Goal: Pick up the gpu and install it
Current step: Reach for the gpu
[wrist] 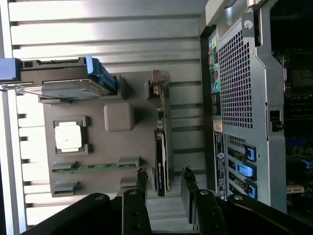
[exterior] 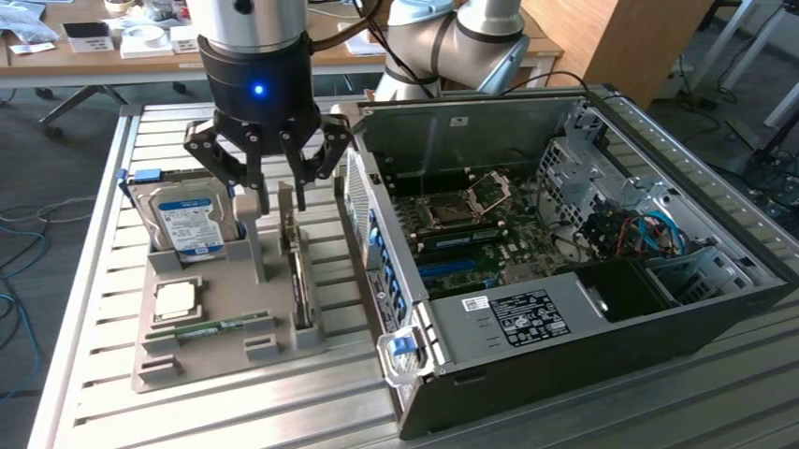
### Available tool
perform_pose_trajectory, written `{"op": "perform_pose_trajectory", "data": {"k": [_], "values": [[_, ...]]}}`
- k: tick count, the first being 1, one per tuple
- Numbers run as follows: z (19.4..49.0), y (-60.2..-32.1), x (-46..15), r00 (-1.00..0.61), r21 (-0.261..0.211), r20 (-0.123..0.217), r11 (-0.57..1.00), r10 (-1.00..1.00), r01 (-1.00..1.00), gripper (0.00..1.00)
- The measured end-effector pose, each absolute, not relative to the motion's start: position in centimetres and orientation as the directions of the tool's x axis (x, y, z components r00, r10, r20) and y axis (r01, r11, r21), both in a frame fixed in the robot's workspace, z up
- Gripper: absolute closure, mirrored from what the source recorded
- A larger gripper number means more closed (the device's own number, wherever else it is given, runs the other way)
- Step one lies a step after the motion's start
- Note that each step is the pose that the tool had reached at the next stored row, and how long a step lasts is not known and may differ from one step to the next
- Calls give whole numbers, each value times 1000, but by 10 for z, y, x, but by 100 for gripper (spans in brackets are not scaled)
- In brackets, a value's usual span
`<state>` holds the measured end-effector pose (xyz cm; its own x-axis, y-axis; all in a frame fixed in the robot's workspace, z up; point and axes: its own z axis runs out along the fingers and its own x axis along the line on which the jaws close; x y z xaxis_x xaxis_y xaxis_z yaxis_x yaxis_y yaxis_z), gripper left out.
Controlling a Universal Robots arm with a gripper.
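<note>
Black gripper [wrist: 164, 176] fingers [wrist: 186, 183] came first in the wrist view, spread wide with a clear gap on each side and nothing pinched between them. Between their tips ran the graphics card [wrist: 160, 147], standing on its long edge in a slot of the grey tray [wrist: 73, 191], on the side of the tray next to the computer case [wrist: 239, 98]. Its silver bracket [wrist: 157, 84] was at the end away from the fingers.

By my judgement the card was light and stiff but fragile: a thin board with exposed parts and an edge connector that should not be squeezed or scraped. The best hold looked to be across its two flat faces along the upper edge, away from the smooth bracket, which could slip.

From the wrist the line-up was plain, one finger to each side of the card. Seen from the exterior view, the gripper [exterior: 275, 187] hung well above the card [exterior: 299, 281]. That view also took in the hard drive [exterior: 187, 224], the processor [exterior: 175, 299] and the memory stick [exterior: 212, 327] in the same tray, and the motherboard [exterior: 500, 234] inside the open case.
</note>
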<state>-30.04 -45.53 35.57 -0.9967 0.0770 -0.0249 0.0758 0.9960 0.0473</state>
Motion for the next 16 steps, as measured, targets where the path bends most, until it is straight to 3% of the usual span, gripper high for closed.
{"op": "perform_pose_trajectory", "data": {"k": [16], "values": [[343, -455, -300, -997, 47, -25, 996, 77, 76, 58]]}}
